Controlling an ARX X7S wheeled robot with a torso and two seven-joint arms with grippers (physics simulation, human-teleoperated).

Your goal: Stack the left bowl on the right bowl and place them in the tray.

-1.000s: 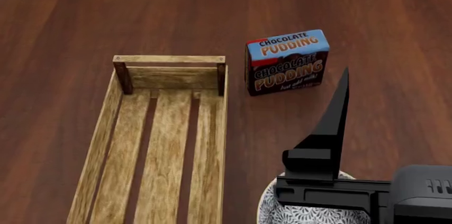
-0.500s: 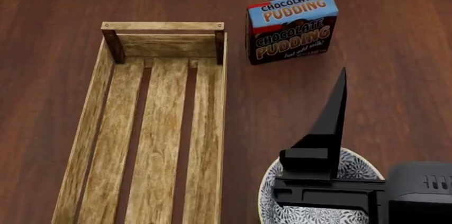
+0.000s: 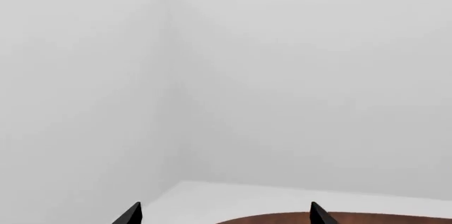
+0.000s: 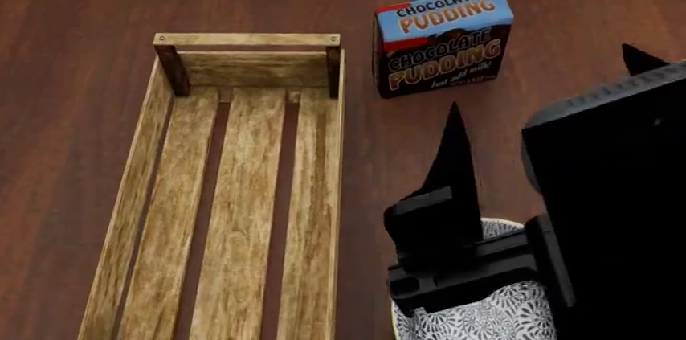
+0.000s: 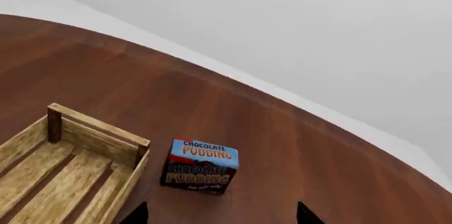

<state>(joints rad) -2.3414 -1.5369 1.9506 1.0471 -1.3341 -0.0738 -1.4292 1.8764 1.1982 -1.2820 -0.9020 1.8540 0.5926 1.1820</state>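
Light-wood tray (image 4: 230,219) on dark table (image 4: 86,2); patterned bowl (image 4: 487,316) under right gripper (image 4: 541,83), fingers (image 4: 451,163) wide. Left gripper (image 3: 224,214) fingers likewise wide.

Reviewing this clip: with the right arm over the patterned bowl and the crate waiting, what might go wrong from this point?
1. The right gripper and its arm hide most of the patterned bowl from the head view, so a grasp on the rim may be misjudged.
2. The bowl sits close beside the tray; lifting it across could catch the low side wall.
3. The chocolate pudding box stands just beyond the gripper's fingertips and may get knocked over if the arm swings forward.
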